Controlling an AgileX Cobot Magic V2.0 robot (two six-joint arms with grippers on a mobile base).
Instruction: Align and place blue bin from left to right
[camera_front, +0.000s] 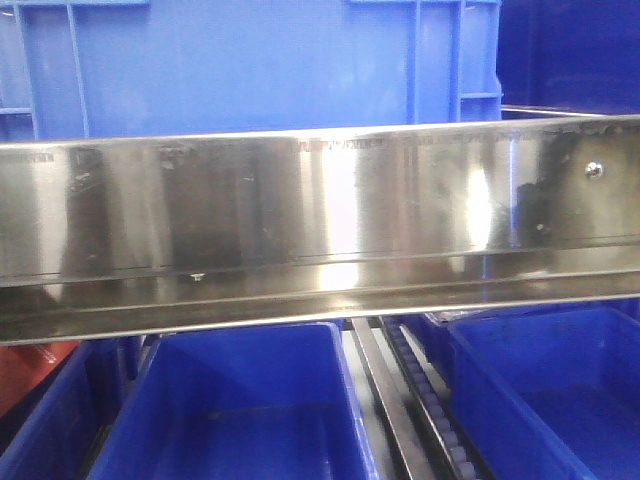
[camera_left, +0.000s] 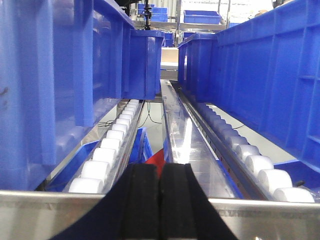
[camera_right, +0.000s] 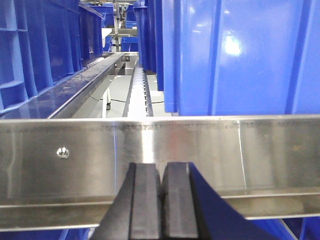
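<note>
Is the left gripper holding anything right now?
No. The left gripper has its two black pads pressed together with nothing between them, low in front of the steel rail.

Blue bin (camera_front: 240, 70) on roller rack (camera_left: 112, 145)

In the front view a steel rail (camera_front: 320, 220) runs across the middle. The blue bin (camera_front: 250, 65) stands behind and above it, on the upper level. Below the rail, two smaller bins (camera_front: 235, 405) sit side by side, a roller track (camera_front: 435, 410) between them. In the left wrist view the left gripper (camera_left: 159, 200) sits low in front of a cross rail (camera_left: 260, 215); beyond it, bins stand on roller tracks (camera_left: 112, 150) to either side of a central strip (camera_left: 187, 145). The right wrist view's large bin, right of centre behind the rail, is probably the same crate.
</note>
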